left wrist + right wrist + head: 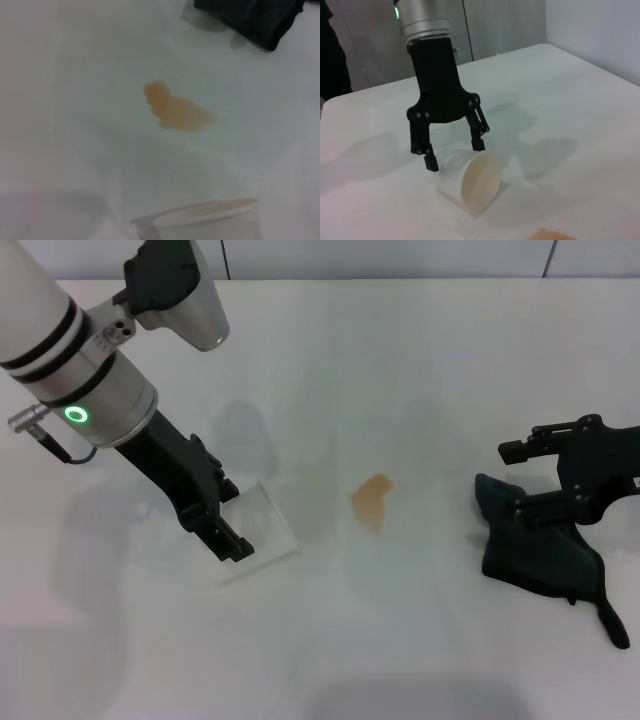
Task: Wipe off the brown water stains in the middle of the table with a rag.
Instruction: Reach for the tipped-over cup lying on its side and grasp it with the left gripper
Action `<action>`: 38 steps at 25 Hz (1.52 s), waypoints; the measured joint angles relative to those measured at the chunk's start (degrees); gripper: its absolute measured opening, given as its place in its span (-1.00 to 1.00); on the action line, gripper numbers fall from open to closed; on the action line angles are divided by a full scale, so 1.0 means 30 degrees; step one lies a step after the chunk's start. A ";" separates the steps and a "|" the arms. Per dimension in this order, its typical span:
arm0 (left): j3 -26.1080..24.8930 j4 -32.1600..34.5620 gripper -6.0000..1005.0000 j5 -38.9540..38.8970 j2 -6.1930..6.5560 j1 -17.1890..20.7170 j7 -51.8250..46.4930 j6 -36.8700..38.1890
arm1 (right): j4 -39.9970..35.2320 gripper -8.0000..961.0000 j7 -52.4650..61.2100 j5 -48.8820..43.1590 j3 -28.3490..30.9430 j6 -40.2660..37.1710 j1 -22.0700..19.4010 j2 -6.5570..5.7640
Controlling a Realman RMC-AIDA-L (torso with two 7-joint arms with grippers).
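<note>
Two arms share the wide, smooth white table [400,660]. Nearest the robot's body, on its right side, lies the rag [540,555], a bunchy dark grey-black cloth whose narrow tail-like strip trails toward the near edge. The right gripper [520,485] is at the cloth's far edge: one black finger hovers over the fabric while the other juts out above it, apart from the first, so the jaws stand open and not closed on the cloth.

On the robot's left, about level with the rag, a white plastic cup [258,530] lies tipped on its side with its round beige-tinted mouth toward the centre of the table. The left gripper [454,155] hangs over it with its black fingers spread to either side of the cup's closed end; whether they touch it is unclear.

Between cup and rag, slightly farther out, sits the one small, flat, pale orange-brown water stain [372,498] of irregular shape, apart from both. In the left wrist view it spreads across bare white surface [176,111] between the cup's rim and a corner of the cloth.
</note>
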 joint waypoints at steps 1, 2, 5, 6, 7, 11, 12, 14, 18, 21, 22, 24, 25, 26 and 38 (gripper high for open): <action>0.0000 -0.0010 0.75 -0.0001 0.0001 0.0006 0.0001 -0.0010 | 0.0000 0.50 0.0000 0.0000 0.0000 -0.0003 -0.0001 0.0000; -0.0001 -0.0013 0.75 0.0000 0.0000 0.0011 0.0001 -0.0015 | 0.0002 0.50 0.0000 0.0000 0.0000 -0.0004 -0.0001 -0.0001; -0.0001 -0.0054 0.75 0.0009 0.0000 0.0033 0.0002 -0.0047 | 0.0002 0.50 0.0000 0.0000 0.0001 -0.0007 -0.0001 0.0000; -0.0001 -0.0070 0.75 0.0014 0.0000 0.0033 0.0001 -0.0060 | 0.0001 0.50 0.0000 0.0000 0.0000 -0.0007 0.0000 -0.0001; -0.0001 -0.0086 0.75 0.0021 0.0000 0.0036 0.0001 -0.0065 | 0.0001 0.50 0.0000 0.0000 0.0000 -0.0007 0.0000 -0.0001; 0.0025 -0.0394 0.75 0.0043 0.0000 -0.0034 0.0001 -0.0144 | 0.0002 0.50 0.0000 0.0000 0.0000 -0.0021 -0.0001 0.0000; 0.0025 -0.0457 0.75 0.0044 0.0001 -0.0059 0.0002 -0.0177 | 0.0003 0.50 0.0000 0.0001 0.0001 -0.0033 0.0000 0.0000; 0.0107 -0.0517 0.75 0.0046 0.0001 -0.0063 0.0000 -0.0286 | 0.0002 0.50 0.0000 0.0000 0.0001 -0.0037 -0.0001 0.0000; 0.0284 -0.0517 0.75 0.0027 0.0001 -0.0063 -0.0016 -0.0351 | 0.0001 0.50 0.0000 -0.0001 0.0000 -0.0038 -0.0001 0.0000; 0.0291 -0.0517 0.75 0.0024 0.0001 -0.0076 -0.0021 -0.0372 | 0.0001 0.50 0.0001 0.0000 0.0000 -0.0038 -0.0001 0.0000; 0.0292 -0.0517 0.75 0.0024 0.0001 -0.0076 -0.0023 -0.0379 | 0.0002 0.50 0.0001 0.0000 0.0000 -0.0037 -0.0001 0.0000; 0.0292 -0.0516 0.75 0.0032 0.0000 -0.0076 -0.0025 -0.0402 | 0.0002 0.50 0.0000 0.0000 0.0000 -0.0036 -0.0001 0.0000; 0.0292 -0.0517 0.75 0.0046 0.0001 -0.0076 -0.0028 -0.0410 | 0.0001 0.50 0.0000 0.0000 0.0001 -0.0036 -0.0001 0.0001; 0.0292 -0.0516 0.75 0.0061 0.0001 -0.0075 -0.0028 -0.0413 | 0.0002 0.50 0.0001 0.0000 0.0000 -0.0035 -0.0001 0.0001; 0.0292 -0.0560 0.75 0.0060 0.0002 0.0055 -0.0030 -0.0680 | 0.0001 0.50 0.0000 0.0000 0.0000 -0.0033 -0.0001 0.0000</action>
